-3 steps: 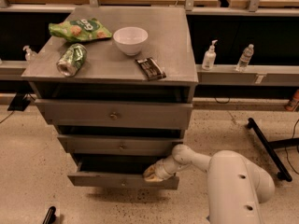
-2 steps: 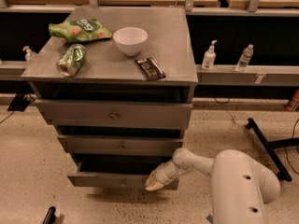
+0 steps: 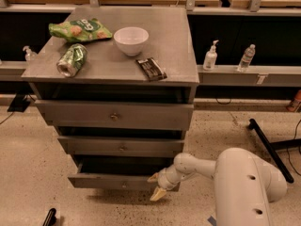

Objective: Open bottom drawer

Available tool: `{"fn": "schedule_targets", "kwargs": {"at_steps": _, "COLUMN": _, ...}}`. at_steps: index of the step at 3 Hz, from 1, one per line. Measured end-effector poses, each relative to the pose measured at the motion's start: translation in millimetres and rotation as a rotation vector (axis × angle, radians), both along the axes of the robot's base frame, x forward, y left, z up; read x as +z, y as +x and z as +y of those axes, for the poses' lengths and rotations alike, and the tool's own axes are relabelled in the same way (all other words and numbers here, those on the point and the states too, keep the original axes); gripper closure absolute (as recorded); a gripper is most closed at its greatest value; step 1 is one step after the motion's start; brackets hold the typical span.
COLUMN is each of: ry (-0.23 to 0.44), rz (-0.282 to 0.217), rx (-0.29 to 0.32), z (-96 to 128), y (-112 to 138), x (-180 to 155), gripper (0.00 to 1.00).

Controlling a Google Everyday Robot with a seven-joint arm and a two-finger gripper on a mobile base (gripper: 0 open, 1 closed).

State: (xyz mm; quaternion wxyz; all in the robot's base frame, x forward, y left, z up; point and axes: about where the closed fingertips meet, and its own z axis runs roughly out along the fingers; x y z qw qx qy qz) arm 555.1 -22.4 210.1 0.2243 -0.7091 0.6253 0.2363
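Note:
The bottom drawer [image 3: 106, 181] is the lowest of three grey fronts on the cabinet and stands pulled out a little, with a dark gap above its front. My gripper [image 3: 155, 186] is at the right end of that front, low near the floor. Its two pale fingers are spread apart, one [image 3: 153, 177] up against the drawer's front edge and the other lower, over the floor. Nothing is held between them. My white arm [image 3: 244, 182] reaches in from the lower right.
Above are the middle drawer [image 3: 120, 146] and the top drawer [image 3: 115, 115]. The cabinet top holds a white bowl [image 3: 131, 40], a green chip bag [image 3: 79, 30], a green can [image 3: 72, 60] and a dark snack bar [image 3: 151, 69]. A black stand leg [image 3: 273, 147] lies on the floor at right.
My gripper has stayed at about the same height and come slightly out from the drawer's right end, and its fingers now stand apart. The drawer stays partly pulled out.

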Motion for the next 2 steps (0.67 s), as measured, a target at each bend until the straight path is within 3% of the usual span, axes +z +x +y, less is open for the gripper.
{"fn": "schedule_targets", "kwargs": {"at_steps": 1, "ry": -0.028, "rz": -0.049, "rx": -0.019, "z": -3.5, "y": 3.7, "x": 12.2, "gripper": 0.07}}
{"fn": "schedule_targets", "kwargs": {"at_steps": 2, "ry": -0.03, "rz": -0.072, "rx": -0.033, "z": -7.6, "y": 9.9, "x": 16.4, "gripper": 0.03}}
